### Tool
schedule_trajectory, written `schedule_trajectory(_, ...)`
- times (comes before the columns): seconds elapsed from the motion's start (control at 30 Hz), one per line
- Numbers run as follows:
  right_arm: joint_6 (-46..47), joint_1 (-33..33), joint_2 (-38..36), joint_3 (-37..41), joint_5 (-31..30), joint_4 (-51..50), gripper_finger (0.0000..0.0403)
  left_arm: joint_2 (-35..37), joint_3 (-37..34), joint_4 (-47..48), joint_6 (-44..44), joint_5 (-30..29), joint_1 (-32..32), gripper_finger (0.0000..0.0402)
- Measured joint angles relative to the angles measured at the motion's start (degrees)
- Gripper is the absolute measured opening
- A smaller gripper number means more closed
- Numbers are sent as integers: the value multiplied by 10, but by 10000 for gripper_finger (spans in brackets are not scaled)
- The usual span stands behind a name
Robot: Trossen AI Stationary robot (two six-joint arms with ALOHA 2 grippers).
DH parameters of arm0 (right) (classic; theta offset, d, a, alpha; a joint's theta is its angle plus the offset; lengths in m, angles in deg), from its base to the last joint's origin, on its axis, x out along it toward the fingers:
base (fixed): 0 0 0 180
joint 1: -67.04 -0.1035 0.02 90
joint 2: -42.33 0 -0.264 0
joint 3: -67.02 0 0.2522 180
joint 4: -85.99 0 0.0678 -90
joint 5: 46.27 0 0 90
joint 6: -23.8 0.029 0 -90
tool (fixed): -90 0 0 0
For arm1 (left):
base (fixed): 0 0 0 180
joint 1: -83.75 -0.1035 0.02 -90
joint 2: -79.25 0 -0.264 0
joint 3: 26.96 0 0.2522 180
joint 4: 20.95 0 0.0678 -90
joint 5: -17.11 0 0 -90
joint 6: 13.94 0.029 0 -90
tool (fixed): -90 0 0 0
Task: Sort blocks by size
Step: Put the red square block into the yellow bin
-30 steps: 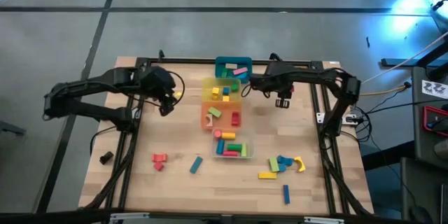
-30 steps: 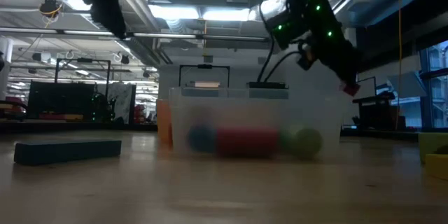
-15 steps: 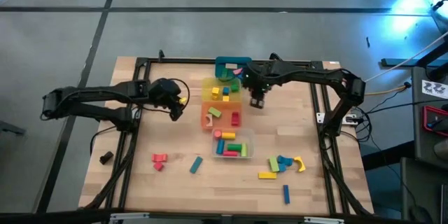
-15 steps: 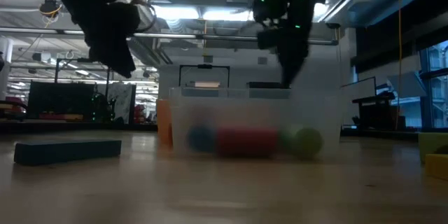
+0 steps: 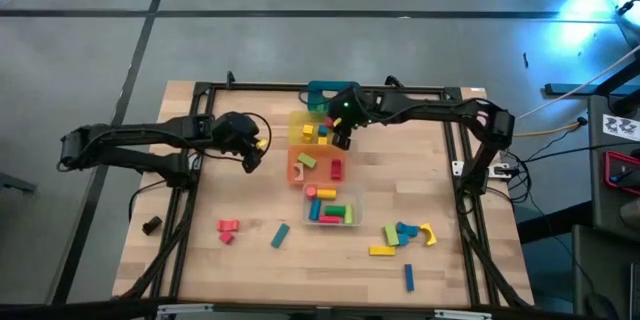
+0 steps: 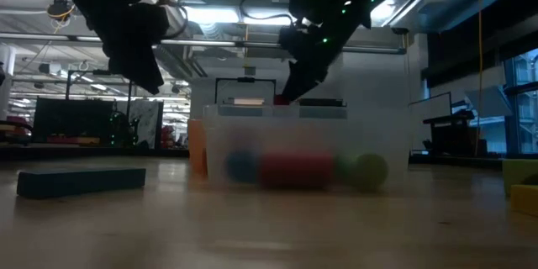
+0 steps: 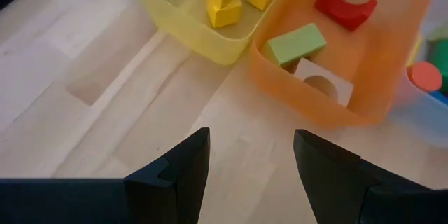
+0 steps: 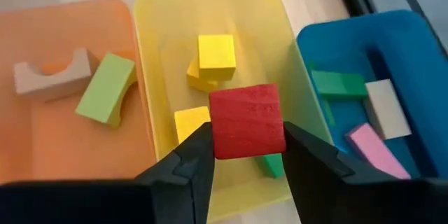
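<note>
Carrying a red cube (image 8: 246, 121) in right jaws above yellow bin (image 8: 157, 63), frame centre; left jaws open, empty. Next: release inside.

Pale wooden tabletop (image 7: 105, 112), matt, visible grain and plank seams; yellow bin (image 8: 161, 63) and orange bin (image 7: 392, 77), smooth translucent plastic; red cube (image 8: 246, 120), painted wood, matt, faint grain; dark gripper fingers (image 7: 175, 175), matt plastic

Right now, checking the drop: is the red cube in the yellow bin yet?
Not yet. The right end effector grips the red cube above the yellow bin.
</note>
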Motion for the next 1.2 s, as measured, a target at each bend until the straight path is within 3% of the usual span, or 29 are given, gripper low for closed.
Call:
schedule_trajectory(0.3, 3, 0, 39, 0, 0, 23, 147, 1, 0, 3, 25, 29, 39, 193)
schedule_trajectory(1.07, 4, 0, 40, 0, -15, 24, 148, 1, 0, 4, 19, 30, 140, 193)
schedule_trajectory(1.2, 5, 0, 40, 0, -17, 24, 166, 1, 0, 7, 16, 30, 148, 193)
